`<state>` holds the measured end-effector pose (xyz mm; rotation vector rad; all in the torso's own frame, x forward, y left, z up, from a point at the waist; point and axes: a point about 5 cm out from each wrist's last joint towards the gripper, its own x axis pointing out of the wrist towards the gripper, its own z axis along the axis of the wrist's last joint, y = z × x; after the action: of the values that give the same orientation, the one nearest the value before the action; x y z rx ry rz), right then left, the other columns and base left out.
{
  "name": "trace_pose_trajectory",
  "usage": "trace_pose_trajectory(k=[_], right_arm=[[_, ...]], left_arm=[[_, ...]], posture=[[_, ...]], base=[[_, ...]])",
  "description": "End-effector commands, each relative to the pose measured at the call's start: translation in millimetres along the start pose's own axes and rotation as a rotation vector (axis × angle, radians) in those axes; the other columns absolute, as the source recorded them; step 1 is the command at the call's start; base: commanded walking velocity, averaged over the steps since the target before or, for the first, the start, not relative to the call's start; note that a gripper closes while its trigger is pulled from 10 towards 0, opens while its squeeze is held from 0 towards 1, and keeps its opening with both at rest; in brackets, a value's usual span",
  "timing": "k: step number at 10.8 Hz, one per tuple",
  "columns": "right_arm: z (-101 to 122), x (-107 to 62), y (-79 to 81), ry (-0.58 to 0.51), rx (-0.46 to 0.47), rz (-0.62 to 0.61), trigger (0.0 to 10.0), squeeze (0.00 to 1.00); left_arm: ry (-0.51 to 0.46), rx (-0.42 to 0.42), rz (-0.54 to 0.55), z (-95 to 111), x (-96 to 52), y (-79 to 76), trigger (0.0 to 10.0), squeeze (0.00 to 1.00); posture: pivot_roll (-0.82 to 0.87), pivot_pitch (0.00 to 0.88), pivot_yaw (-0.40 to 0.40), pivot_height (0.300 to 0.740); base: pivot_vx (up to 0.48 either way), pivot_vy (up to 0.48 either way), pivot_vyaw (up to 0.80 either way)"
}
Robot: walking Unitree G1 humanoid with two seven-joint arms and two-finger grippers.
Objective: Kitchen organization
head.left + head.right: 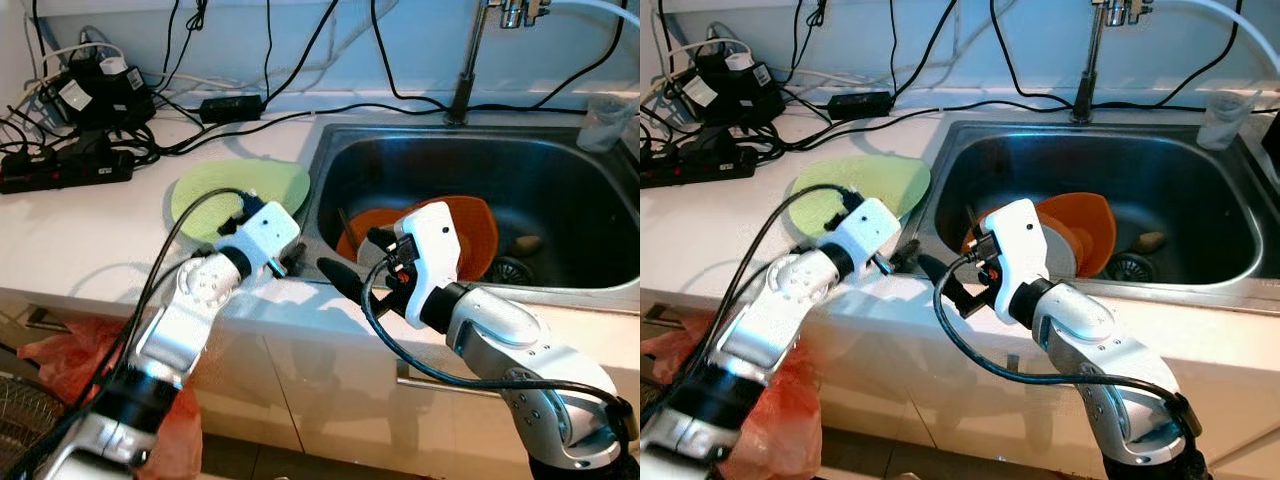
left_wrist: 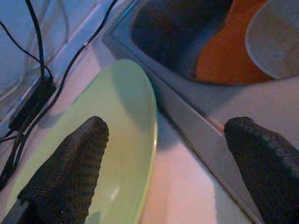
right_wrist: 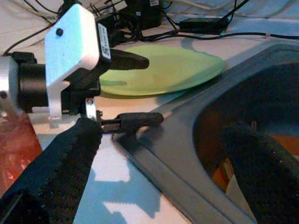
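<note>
A light green plate (image 1: pixel 240 190) lies flat on the white counter, just left of the steel sink (image 1: pixel 480 150). My left gripper (image 3: pixel 154 88) is open at the plate's near edge. One finger is over the plate and the other lies by the sink rim (image 2: pixel 187 116). An orange plate (image 1: pixel 475 235) leans inside the sink. My right gripper (image 1: pixel 350 255) is open over the sink's front left corner, pointing toward the left gripper, with nothing between its fingers (image 3: pixel 70 158).
A power strip with adapters (image 1: pixel 70 165) and several black cables clutter the back left of the counter. The faucet (image 1: pixel 465 90) rises behind the sink and a clear plastic cup (image 1: pixel 605 120) stands at its back right. A red bag (image 1: pixel 60 350) hangs below the counter's front edge.
</note>
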<state>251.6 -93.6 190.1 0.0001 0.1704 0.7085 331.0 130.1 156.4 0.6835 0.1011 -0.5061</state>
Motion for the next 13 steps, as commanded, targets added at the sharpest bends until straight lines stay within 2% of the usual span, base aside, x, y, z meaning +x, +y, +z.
trace_pose_trajectory(k=[1, 4, 9, 11, 13], right_arm=[[4.0, -2.0, 2.5, -0.021, -0.003, 0.006, 10.0, 0.00], [4.8, -3.8, 1.3, -0.020, -0.009, -0.001, 10.0, 0.00], [6.5, -3.1, 3.5, -0.026, -0.009, 0.005, 10.0, 0.00], [8.0, -4.4, 10.2, -0.042, 0.004, 0.043, 10.0, 0.00], [9.1, -4.7, 11.9, -0.053, 0.009, 0.054, 10.0, 0.00]], left_arm=[[0.021, 0.031, 0.023, -3.0, 2.2, 6.5, 10.0, 0.00], [0.053, 0.045, 0.066, -13.1, 6.1, 18.1, 10.0, 0.00], [0.131, 0.131, 0.043, -26.8, 8.0, 32.4, 10.0, 0.00], [0.160, 0.148, 0.005, -33.3, 10.6, 33.1, 9.8, 0.00], [0.151, 0.139, -0.018, -31.9, 11.8, 31.6, 0.0, 0.00]], posture=[[-0.05, 0.000, 0.120, 0.740], [-0.06, 0.000, 0.116, 0.740], [-0.06, 0.000, 0.122, 0.740], [-0.07, 0.000, 0.128, 0.740], [-0.07, 0.000, 0.132, 0.740]], base=[[0.000, 0.000, 0.00], [0.000, 0.000, 0.00], [0.000, 0.000, 0.00], [0.000, 0.000, 0.00], [0.000, 0.000, 0.00]])
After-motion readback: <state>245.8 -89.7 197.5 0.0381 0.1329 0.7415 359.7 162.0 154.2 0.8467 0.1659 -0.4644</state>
